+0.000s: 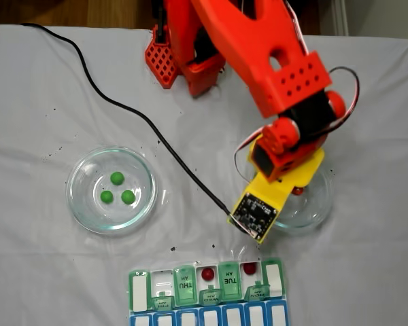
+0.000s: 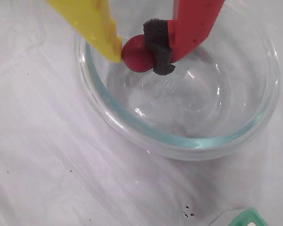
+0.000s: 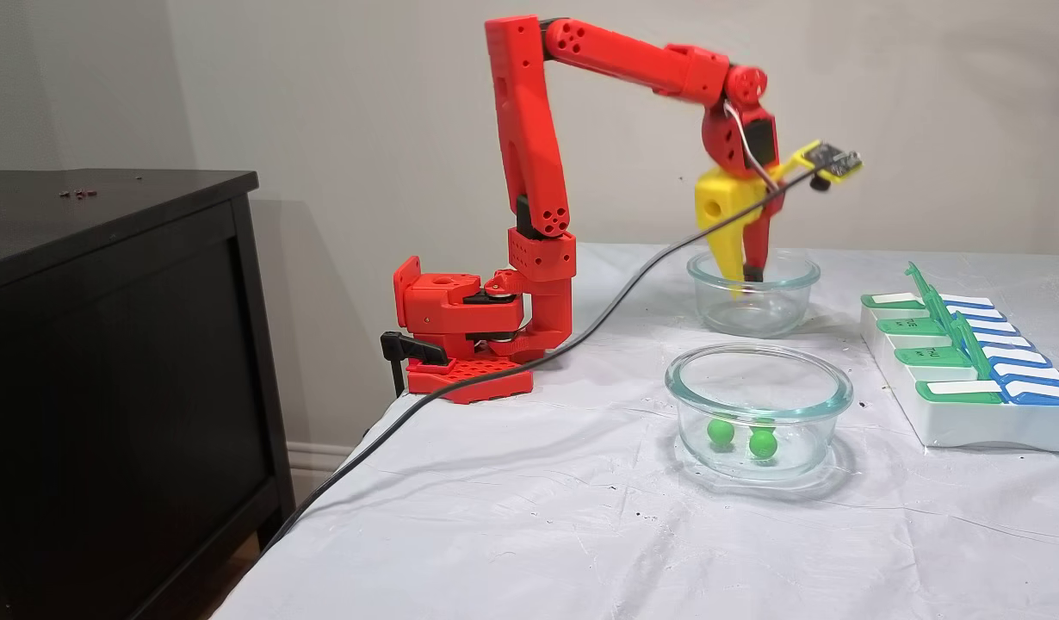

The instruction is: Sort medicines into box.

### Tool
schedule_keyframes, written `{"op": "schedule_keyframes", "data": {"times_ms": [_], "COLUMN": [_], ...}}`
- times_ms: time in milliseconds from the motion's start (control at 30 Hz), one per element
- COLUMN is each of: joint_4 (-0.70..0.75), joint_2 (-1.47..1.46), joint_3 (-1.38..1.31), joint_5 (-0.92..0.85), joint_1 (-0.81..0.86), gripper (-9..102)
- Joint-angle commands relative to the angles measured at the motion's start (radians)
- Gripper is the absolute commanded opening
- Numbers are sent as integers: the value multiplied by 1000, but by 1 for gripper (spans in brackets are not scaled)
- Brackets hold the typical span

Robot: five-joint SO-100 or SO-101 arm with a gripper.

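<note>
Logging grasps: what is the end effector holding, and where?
A red ball, pinched at its sides between the yellow finger and the red finger's foam pad.

We take this for a room in a home: a tabletop point(image 3: 529, 517) under a creased white cloth, a dark wooden cabinet point(image 3: 116, 362) beside it, plain beige walls point(image 3: 340, 103) with white baseboard point(image 3: 323, 461), and wood flooring point(image 1: 68, 12) past the table's edge.

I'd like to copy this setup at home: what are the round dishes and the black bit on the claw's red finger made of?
The dishes look like clear glass: thick, see-through, greenish rims with shiny glints. The black pad looks like soft foam, porous and matte, pressing the red ball against the yellow finger.
</note>
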Motion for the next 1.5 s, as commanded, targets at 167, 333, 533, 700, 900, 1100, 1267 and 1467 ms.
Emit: {"op": "schedule_keyframes", "data": {"times_ms": [167,333,533,700,900,1100,1267,1467], "joint_4": [-144,-298,-305,-322,-400,-440,-344,-230], "joint_2": [156,31,-150,-209,-327,-380,-350,-310], "joint_3": [-104,-135,-265,-288,-318,-373,-442,-485], "joint_5": [34,57,44,26,9,21,-2,-75], "joint_1": [318,546,678,669,635,621,637,644], "gripper": [0,0,0,0,0,0,0,0]}}
